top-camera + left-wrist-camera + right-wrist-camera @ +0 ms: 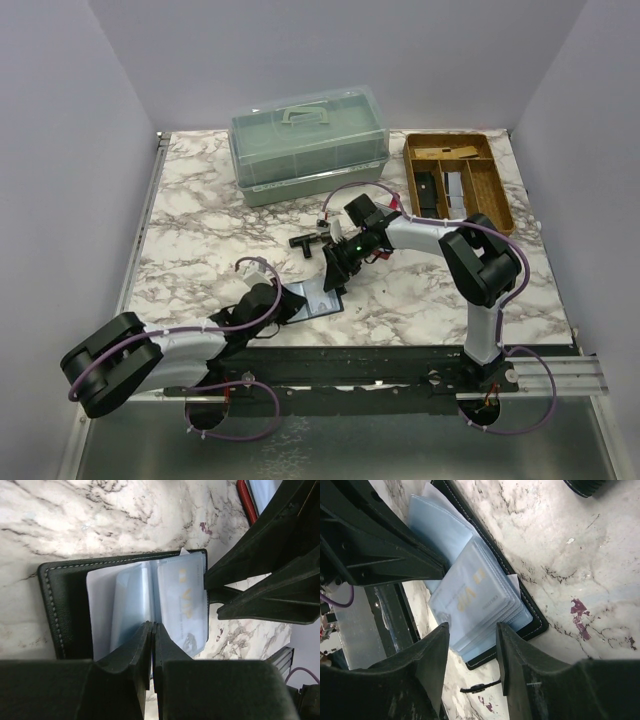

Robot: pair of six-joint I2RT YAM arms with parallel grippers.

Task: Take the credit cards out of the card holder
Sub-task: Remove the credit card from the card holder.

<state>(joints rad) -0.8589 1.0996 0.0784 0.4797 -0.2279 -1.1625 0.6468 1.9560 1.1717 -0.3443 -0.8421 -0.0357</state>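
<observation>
Left tool (152,628) clenched at card holder (62,605); right tool (472,630) spread over credit cards (470,587).

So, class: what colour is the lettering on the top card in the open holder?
Gold, on the pale blue card; clearest in the right wrist view.

Marble-patterned table (200,230), plain pale walls (330,50) on three sides, even light
</observation>
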